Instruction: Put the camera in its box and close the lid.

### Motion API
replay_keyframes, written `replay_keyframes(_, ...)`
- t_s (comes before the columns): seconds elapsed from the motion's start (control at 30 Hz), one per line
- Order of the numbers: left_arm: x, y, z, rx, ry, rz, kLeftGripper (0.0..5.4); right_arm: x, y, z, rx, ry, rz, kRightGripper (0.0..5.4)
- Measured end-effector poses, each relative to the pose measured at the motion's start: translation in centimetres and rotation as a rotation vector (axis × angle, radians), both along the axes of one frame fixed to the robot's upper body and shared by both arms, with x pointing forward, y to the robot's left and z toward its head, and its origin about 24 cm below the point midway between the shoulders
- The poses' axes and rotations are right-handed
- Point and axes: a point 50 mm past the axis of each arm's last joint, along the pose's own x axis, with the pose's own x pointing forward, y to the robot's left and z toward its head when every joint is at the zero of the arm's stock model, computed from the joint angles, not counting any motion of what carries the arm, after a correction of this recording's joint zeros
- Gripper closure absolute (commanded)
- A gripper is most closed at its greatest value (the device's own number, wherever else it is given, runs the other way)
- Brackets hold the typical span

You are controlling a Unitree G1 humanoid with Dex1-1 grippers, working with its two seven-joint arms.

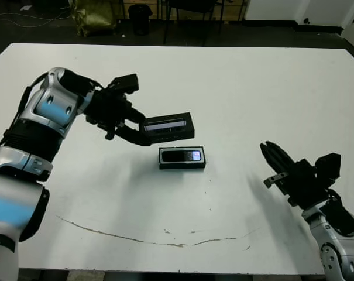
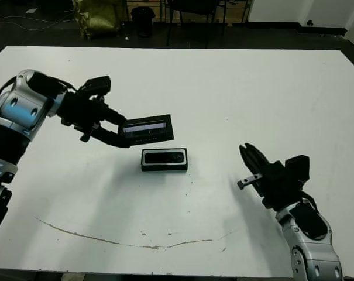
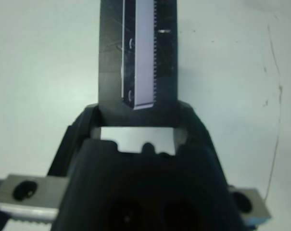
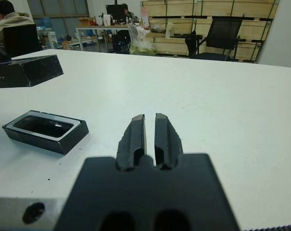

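Left gripper (image 1: 143,130) clamped on one flat black lid with silvery strip (image 1: 168,127), markings unreadable, one slim black camera (image 1: 182,156) inside one white-lined black box (image 1: 182,165) just below it, right gripper (image 4: 150,135) pinched narrow, empty, well apart.

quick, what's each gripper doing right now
Left gripper: shut on the lid, held in the air just behind the box.
Right gripper: shut, holding nothing.

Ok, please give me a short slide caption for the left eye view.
Left gripper holds the lid above the box, camera already inside; right gripper waits aside.
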Motion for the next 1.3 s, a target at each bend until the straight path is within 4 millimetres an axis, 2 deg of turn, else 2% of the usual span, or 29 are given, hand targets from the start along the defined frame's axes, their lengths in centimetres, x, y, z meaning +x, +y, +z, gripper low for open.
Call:
replay_keyframes(0.4, -0.4, 0.1, -2.2, -0.02, 0.054, 0.017, 3.16, 0.0, 0.1, 0.0, 0.002, 0.001, 0.01, 5.4)
replay_keyframes(0.67, -0.7, -0.6, -3.7, -0.049, 0.091, 0.003, 3.16, 0.0, 0.1, -0.4, 0.011, 0.003, 0.017, 5.4)
replay_keyframes(1.03, -0.7, -1.5, -4.3, -0.063, 0.102, -0.01, 3.16, -0.1, 0.0, -0.5, 0.01, 0.005, 0.015, 5.4)
replay_keyframes(1.3, -0.7, -1.4, -4.4, -0.066, 0.108, -0.007, 3.16, -0.1, 0.1, -0.6, 0.019, 0.008, 0.013, 5.4)
